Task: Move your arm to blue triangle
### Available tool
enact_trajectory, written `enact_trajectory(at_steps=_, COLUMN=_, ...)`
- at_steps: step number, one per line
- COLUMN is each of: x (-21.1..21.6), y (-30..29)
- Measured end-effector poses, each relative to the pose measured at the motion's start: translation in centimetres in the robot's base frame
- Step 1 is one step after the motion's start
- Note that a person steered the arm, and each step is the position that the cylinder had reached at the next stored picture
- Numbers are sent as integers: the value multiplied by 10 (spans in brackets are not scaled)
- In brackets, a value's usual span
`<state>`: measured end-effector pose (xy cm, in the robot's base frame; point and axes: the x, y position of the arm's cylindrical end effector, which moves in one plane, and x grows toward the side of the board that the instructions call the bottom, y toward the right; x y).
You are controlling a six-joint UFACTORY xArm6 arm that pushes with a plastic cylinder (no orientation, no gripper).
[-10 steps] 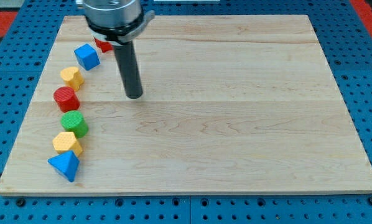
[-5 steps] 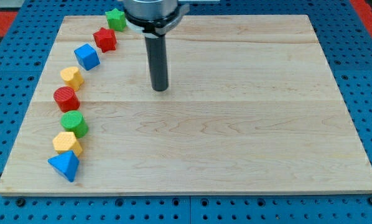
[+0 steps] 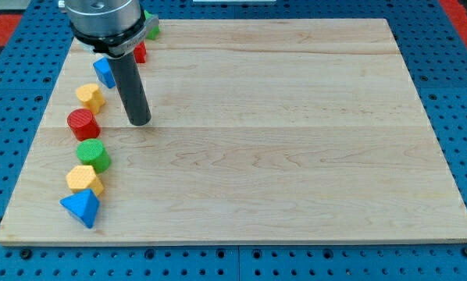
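Bare board point(image 3: 296, 156) lies right of the left-edge block column point(image 3: 89, 152).

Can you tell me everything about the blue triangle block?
The blue triangle is a bright blue, pyramid-like block that looks like smooth plastic. It sits near the wooden board's bottom-left corner, last in the curved row, touching or almost touching the yellow block just above it. My tip is well away, toward the view's top.

looks like a robotics lab bench tbh: wooden board point(image 3: 296, 156) sitting on a blue perforated mounting plate point(image 3: 452, 94), red edge at 11 o'clock.
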<state>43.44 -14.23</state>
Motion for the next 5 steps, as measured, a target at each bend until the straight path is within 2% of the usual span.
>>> enact_trajectory(at_steps=2, x=36, y=-8)
enact_trajectory(at_steps=4, x=37, y=-7)
enact_trajectory(at_steps=5, x=105, y=61)
